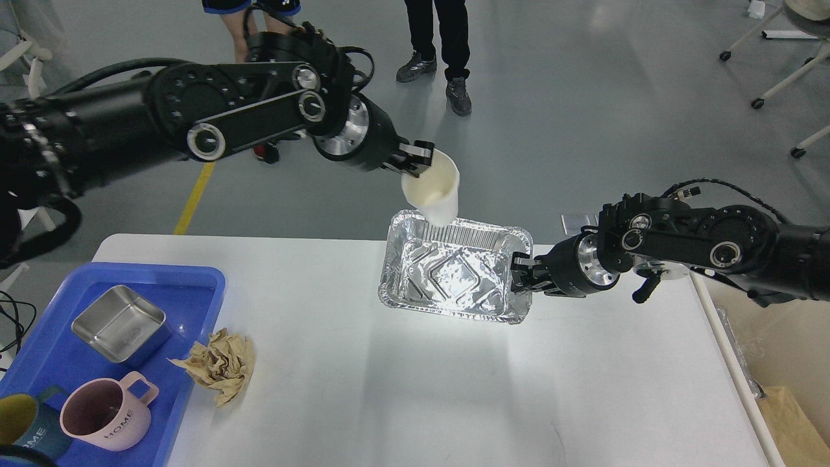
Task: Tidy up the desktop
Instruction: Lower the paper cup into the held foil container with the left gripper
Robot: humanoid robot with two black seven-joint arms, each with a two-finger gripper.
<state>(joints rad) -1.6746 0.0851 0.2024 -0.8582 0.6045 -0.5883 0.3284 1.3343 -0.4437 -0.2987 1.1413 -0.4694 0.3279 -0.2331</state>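
The white desktop (402, 389) fills the lower view. My left gripper (418, 159) is shut on the rim of a white paper cup (433, 191), held in the air just above the far edge of a foil tray (454, 275). My right gripper (521, 275) is shut on the foil tray's right rim and holds it a little above the desktop. A crumpled brown paper ball (220, 363) lies on the desktop at the left, beside the blue tray (194, 285).
The blue tray holds a steel box (120, 323), a pink mug (107, 415) and a dark blue mug (23, 428). People's legs (447, 52) stand on the floor beyond the table. A brown bag (794, 421) sits at the lower right.
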